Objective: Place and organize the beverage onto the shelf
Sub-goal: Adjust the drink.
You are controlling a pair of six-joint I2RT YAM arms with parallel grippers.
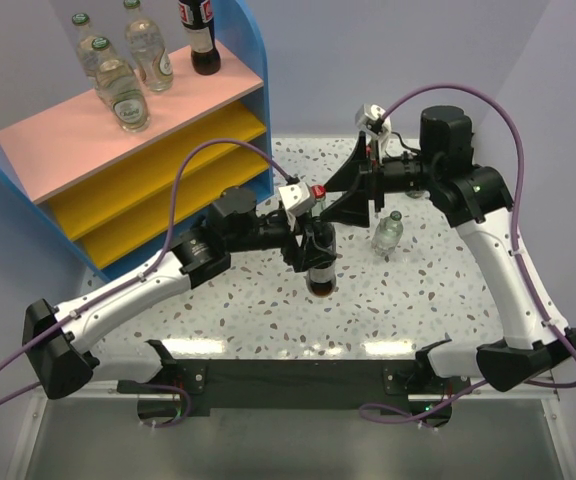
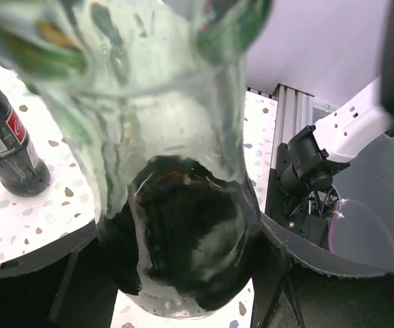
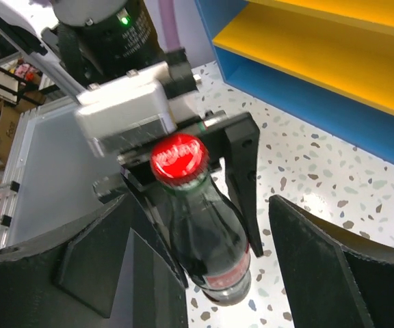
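Note:
My left gripper (image 1: 313,250) is shut on a dark cola bottle with a red cap (image 1: 318,192), tilted, with its base well above the table. The bottle fills the left wrist view (image 2: 183,232) between the black fingers (image 2: 40,273). My right gripper (image 1: 336,197) is open and empty, its fingers on either side of the cap. In the right wrist view the bottle (image 3: 207,239) stands ahead between the open fingers (image 3: 320,266). The shelf (image 1: 118,125) at back left carries three clear green-capped bottles (image 1: 118,90) and a cola bottle (image 1: 200,40) on its pink top.
A clear green-capped bottle (image 1: 388,232) stands on the table right of the grippers. Another cola bottle (image 2: 5,157) stands on the table in the left wrist view. The yellow lower boards (image 3: 334,34) are bare where they show. Both arms cross the middle of the table.

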